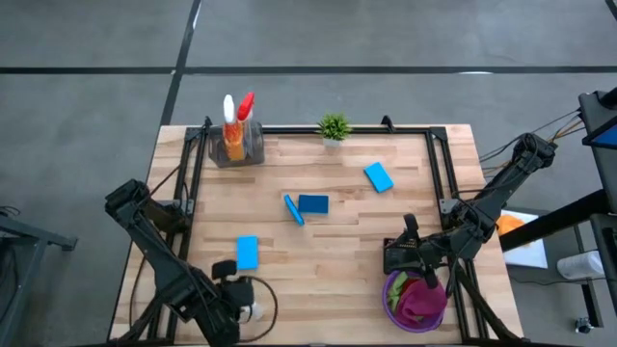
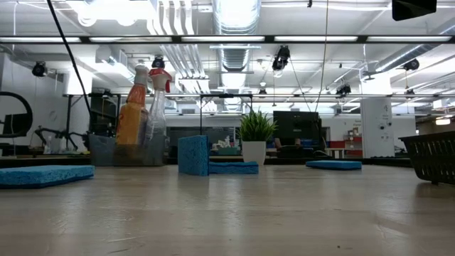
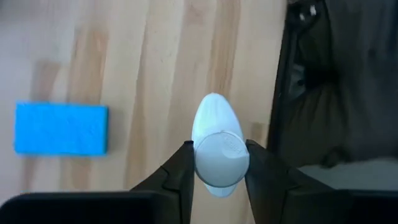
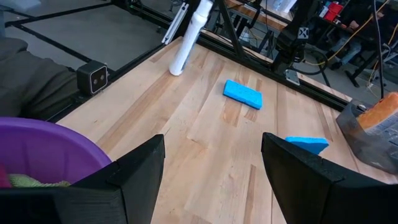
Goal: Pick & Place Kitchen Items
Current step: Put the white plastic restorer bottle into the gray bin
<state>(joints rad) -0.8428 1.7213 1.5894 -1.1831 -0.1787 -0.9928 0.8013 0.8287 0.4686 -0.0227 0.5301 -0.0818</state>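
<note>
The left hand (image 3: 216, 177) sits at the table's (image 1: 337, 246) near-left corner, fingers closed on a white spray bottle (image 3: 215, 143), just beside a blue sponge (image 3: 61, 128). The right hand (image 4: 211, 180) hovers with fingers spread wide, empty, over the black basket just behind the purple bowl (image 4: 43, 149) of cloths at the near-right corner.

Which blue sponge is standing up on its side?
The blue sponge in the table's middle stands on its edge, right beside a flat sponge. The other two also lie flat.
</note>
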